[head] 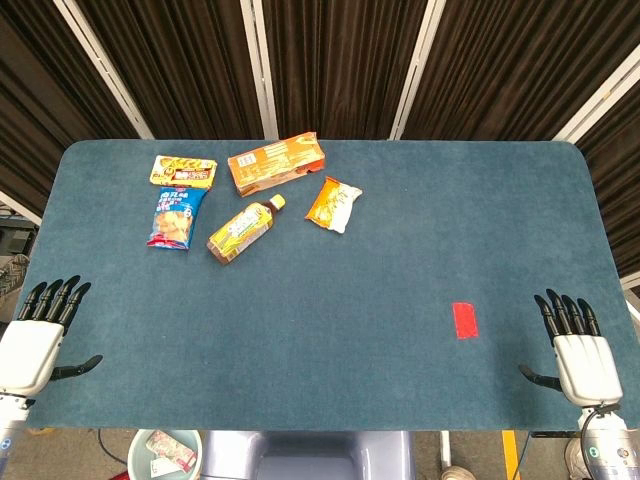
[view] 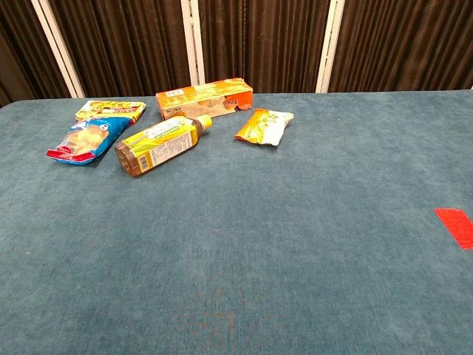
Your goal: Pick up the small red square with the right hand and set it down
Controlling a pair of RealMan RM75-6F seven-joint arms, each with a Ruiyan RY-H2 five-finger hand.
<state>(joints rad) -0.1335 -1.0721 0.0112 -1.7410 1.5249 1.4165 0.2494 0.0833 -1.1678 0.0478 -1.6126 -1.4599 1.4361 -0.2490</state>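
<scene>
The small red square (head: 465,320) lies flat on the blue table (head: 400,230), toward the front right; the chest view shows the red square (view: 456,226) at its right edge. My right hand (head: 575,345) hovers over the table's front right corner, fingers straight and apart, holding nothing, about a hand's width right of the square. My left hand (head: 38,335) hovers over the front left corner, fingers also spread and empty. Neither hand appears in the chest view.
At the back left lie an orange box (head: 276,162), a tea bottle (head: 243,230) on its side, an orange-white snack packet (head: 333,203), a blue snack bag (head: 176,217) and a yellow packet (head: 184,171). Dark curtains stand behind the table.
</scene>
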